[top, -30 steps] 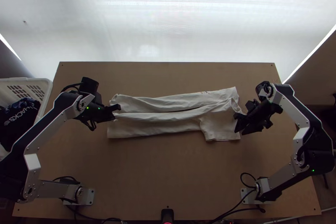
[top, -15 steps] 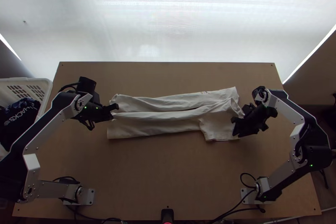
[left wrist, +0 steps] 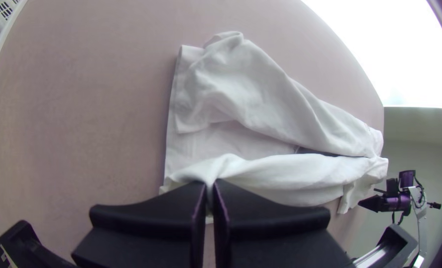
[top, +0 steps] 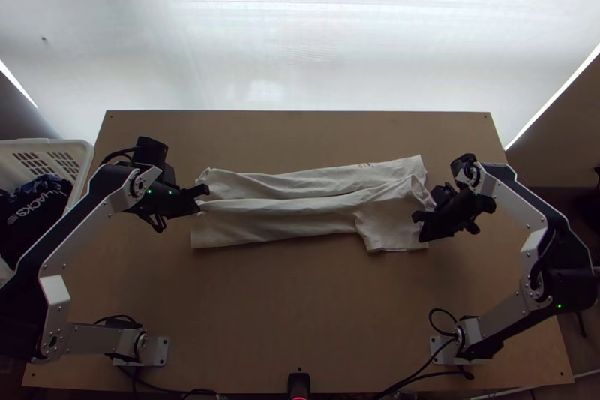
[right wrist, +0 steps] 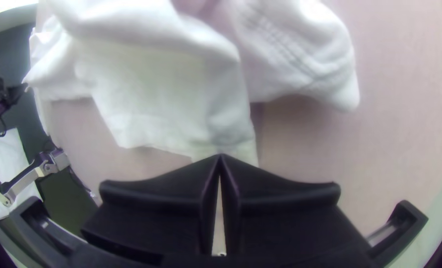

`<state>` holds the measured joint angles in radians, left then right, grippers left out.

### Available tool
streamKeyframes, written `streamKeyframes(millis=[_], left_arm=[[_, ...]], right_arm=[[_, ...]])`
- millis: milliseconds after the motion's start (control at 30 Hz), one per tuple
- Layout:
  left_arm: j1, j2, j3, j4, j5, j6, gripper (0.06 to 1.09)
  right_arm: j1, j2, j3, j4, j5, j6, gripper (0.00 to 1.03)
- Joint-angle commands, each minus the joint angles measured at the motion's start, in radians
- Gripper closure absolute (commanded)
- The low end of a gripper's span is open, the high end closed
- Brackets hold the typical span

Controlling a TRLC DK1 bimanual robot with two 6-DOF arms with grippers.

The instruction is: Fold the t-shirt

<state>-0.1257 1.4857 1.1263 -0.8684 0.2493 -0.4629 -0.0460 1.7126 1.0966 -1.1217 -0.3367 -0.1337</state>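
Observation:
In the top view a white t-shirt (top: 307, 212) lies lengthwise across the table, its long sides folded inward in loose strips, a sleeve at its right end. My left gripper (top: 201, 200) is at the shirt's left end; in the left wrist view the left gripper (left wrist: 210, 186) is shut on a pinched fold of the shirt (left wrist: 250, 109). My right gripper (top: 420, 226) stands at the shirt's right end; in the right wrist view the right gripper (right wrist: 221, 158) has its fingertips together at the edge of the shirt (right wrist: 166, 94), and whether cloth is between them is hard to see.
A white basket (top: 84, 154) with dark cloth (top: 34, 220) stands at the table's left edge. Bare wooden table (top: 300, 295) lies in front of the shirt and behind it. A black device (top: 298, 383) sits at the near edge.
The left gripper has shifted slightly left, and the shirt's left end a little with it. The right gripper moved slightly left and toward the near side, then stayed nearly still.

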Motion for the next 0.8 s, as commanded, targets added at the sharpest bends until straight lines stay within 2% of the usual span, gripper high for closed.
streamKeyframes(millis=[0,67,100,167,333,500,767], left_arm=[[0.005,-0.002,0.0,-0.001,-0.002,0.001,1.05],[0.005,-0.005,0.0,-0.001,-0.002,0.001,1.05],[0.005,-0.005,-0.002,-0.001,-0.002,0.001,1.05],[0.006,-0.007,-0.002,-0.001,-0.002,0.003,1.05],[0.006,-0.008,0.003,-0.001,-0.002,0.004,1.05],[0.005,-0.007,0.009,-0.001,-0.002,0.004,1.05],[0.001,-0.007,0.013,-0.007,-0.002,0.004,1.05]], right_arm=[[0.003,-0.07,0.006,-0.035,0.004,-0.021,1.0],[-0.006,-0.087,0.009,-0.035,0.007,-0.033,1.0],[-0.017,-0.088,0.009,-0.035,0.011,-0.052,0.95],[-0.026,-0.096,0.005,-0.035,0.057,-0.069,0.8],[-0.037,-0.107,-0.017,-0.035,0.1,-0.103,0.5],[-0.041,-0.08,-0.044,0.01,0.102,-0.132,0.49],[0.026,-0.015,-0.057,0.082,0.097,-0.115,0.49]])
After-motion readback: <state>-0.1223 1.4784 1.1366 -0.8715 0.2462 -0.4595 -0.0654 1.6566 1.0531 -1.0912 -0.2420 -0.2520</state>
